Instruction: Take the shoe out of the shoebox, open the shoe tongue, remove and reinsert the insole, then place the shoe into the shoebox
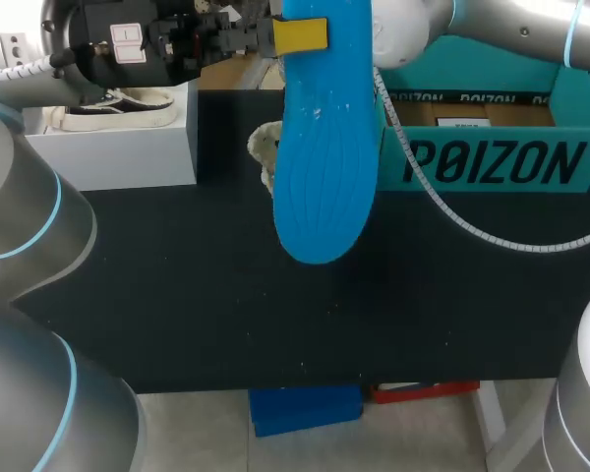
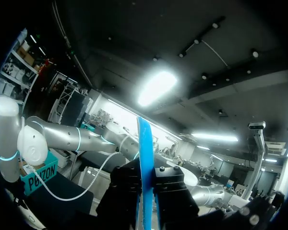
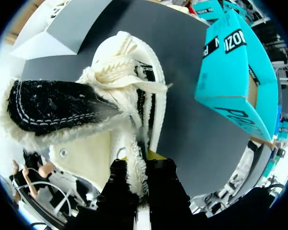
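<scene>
We see large black block lettering across the front wall of the teal shoebox [image 1: 570,103], and above it a narrow black band [image 1: 472,96] carrying a line of small pale print. The same black lettering shows on the shoebox's walls in both wrist views. Inside the box lies a white label [image 1: 460,124] whose print is too small for us to make out.
</scene>
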